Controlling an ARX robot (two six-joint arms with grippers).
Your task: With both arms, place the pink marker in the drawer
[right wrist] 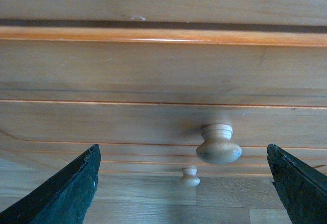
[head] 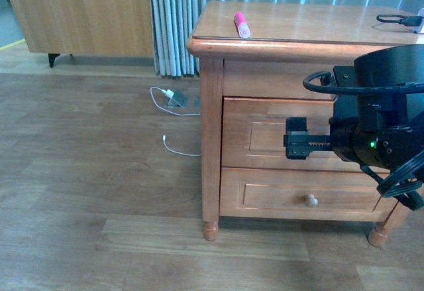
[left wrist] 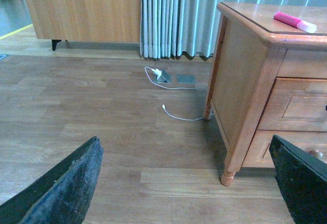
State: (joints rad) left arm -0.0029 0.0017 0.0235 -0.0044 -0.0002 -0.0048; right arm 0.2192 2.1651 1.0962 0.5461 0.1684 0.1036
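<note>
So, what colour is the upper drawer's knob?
The knob is pale cream; right wrist view shows it best.

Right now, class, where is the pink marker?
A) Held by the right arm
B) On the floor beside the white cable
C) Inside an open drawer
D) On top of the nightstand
D: the pink marker lies on the nightstand top, near its left end, with nothing holding it.

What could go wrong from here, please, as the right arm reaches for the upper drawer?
1. The round knob sits off-centre between the open fingers of the right gripper, so closing might only clip it and slip off.
2. The pink marker lies loose near the front edge of the nightstand top. A jerky pull on the shut drawer could roll it off.
</note>
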